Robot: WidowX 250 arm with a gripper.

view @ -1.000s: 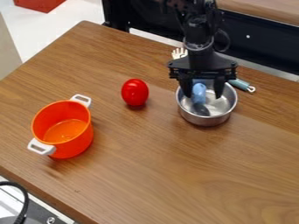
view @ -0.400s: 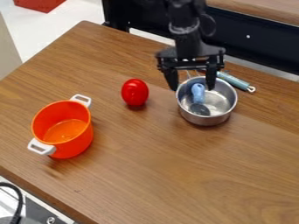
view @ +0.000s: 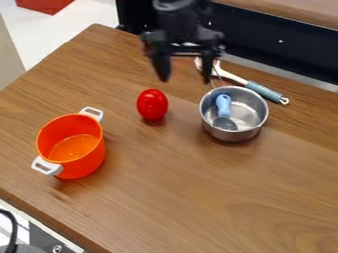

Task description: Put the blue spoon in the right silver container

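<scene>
High over the back of the table, up and left of the silver container, my gripper [view: 184, 79] hangs with its fingers wide apart and nothing between them. The blue spoon [view: 224, 105] lies inside the round silver container [view: 256, 127] at the right, its blue handle toward the back wall of the container and its dark bowl end low inside. Gripper and spoon are well apart.
A red round object [view: 152, 104] stands left of the silver container. An orange pot [view: 71, 144] with white handles is at the left. Behind the container lies a utensil with a teal handle [view: 264, 92]. A dark panel [view: 290, 47] borders the table's back.
The gripper has risen from over the silver container and moved up and left, uncovering the utensil behind. The blue spoon has stayed in the container.
</scene>
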